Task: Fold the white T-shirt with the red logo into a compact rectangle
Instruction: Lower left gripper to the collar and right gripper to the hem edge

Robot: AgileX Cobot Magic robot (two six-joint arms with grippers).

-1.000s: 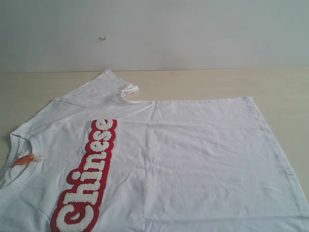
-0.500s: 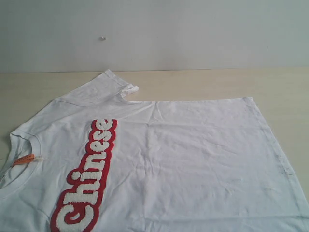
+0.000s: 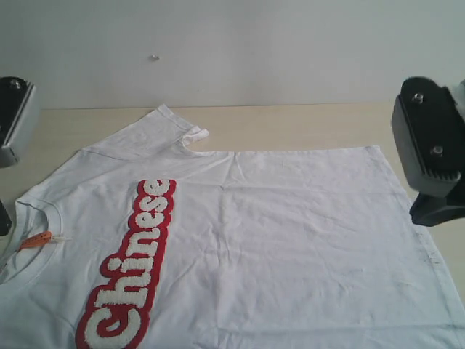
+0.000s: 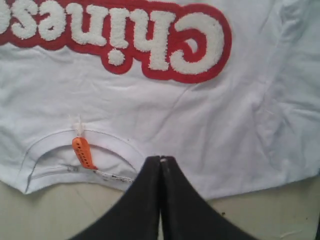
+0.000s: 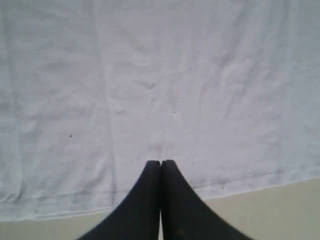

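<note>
The white T-shirt (image 3: 290, 225) lies spread flat on the table, collar (image 3: 33, 211) to the left and hem to the right. Its red logo (image 3: 134, 265) with white "Chinese" letters runs along the chest, also seen as the red logo (image 4: 125, 35) in the left wrist view. An orange neck tag (image 4: 83, 152) hangs inside the collar. My left gripper (image 4: 160, 160) is shut and empty above the collar's edge. Over the white T-shirt (image 5: 150, 75), just inside the hem, hovers my right gripper (image 5: 160, 163), shut with nothing held.
The shirt rests on a pale wooden table (image 3: 305, 127) against a white wall (image 3: 254, 43). One sleeve (image 3: 156, 131) points toward the wall. Bare table shows past the hem (image 5: 280, 210) and beyond the collar (image 4: 50, 215).
Both arms have come into the exterior view, one at the left edge and one at the right edge. The shirt has not moved.
</note>
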